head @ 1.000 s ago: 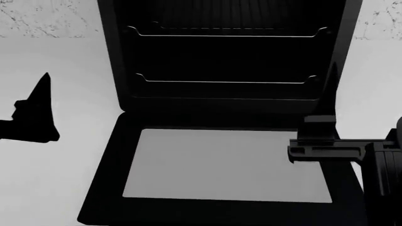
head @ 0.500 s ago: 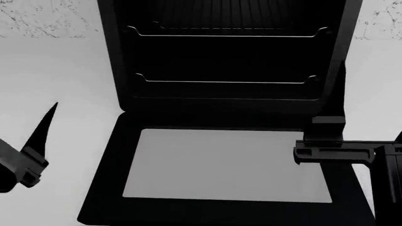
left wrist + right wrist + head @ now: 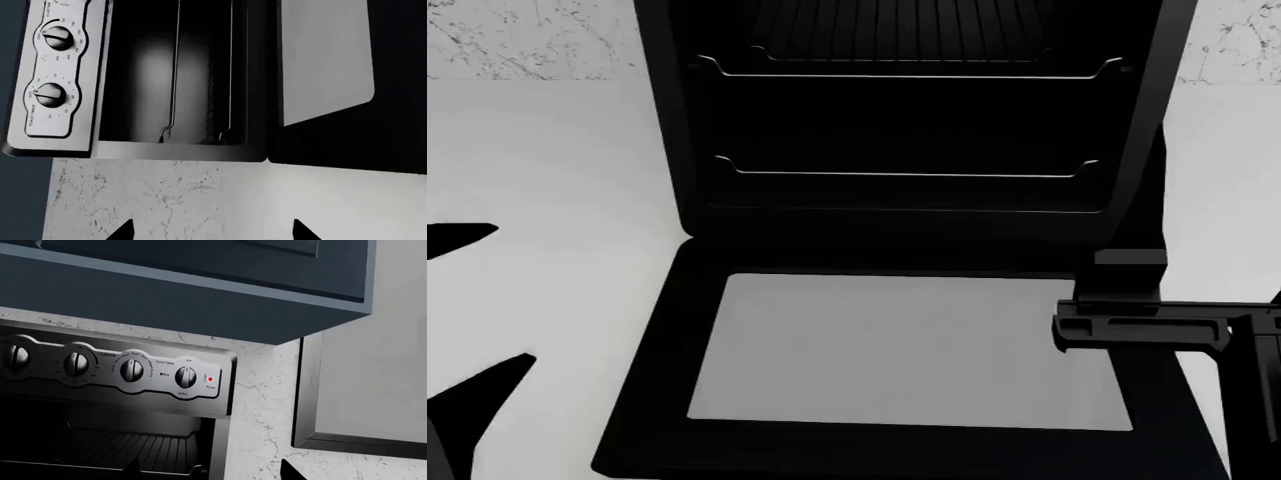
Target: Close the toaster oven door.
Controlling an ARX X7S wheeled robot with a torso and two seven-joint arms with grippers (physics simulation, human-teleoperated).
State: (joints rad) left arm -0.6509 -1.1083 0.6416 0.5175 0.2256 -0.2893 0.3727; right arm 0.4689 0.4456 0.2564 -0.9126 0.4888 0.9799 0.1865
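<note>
The matte-black toaster oven (image 3: 908,130) stands open, with two wire racks showing inside. The toaster oven door (image 3: 908,350) lies folded down flat towards me, grey glass pane facing up. My left gripper (image 3: 510,295) is open and empty over the white counter, left of the door and apart from it. In the left wrist view its fingertips (image 3: 127,231) are spread before the oven (image 3: 187,75) and the door (image 3: 327,60). My right gripper (image 3: 1110,295) is open and empty at the door's right edge. The right wrist view shows the oven's silver knob panel (image 3: 120,370).
The oven stands on a white counter (image 3: 547,160) against a marbled wall (image 3: 521,40). A dark-blue cabinet (image 3: 200,280) hangs above the oven. A dark-framed grey panel (image 3: 360,390) is on the wall beside it.
My left gripper has swung down and to the left edge of the head view, and both its fingers now show spread apart. The right gripper has shifted slightly right. The door has not moved.
</note>
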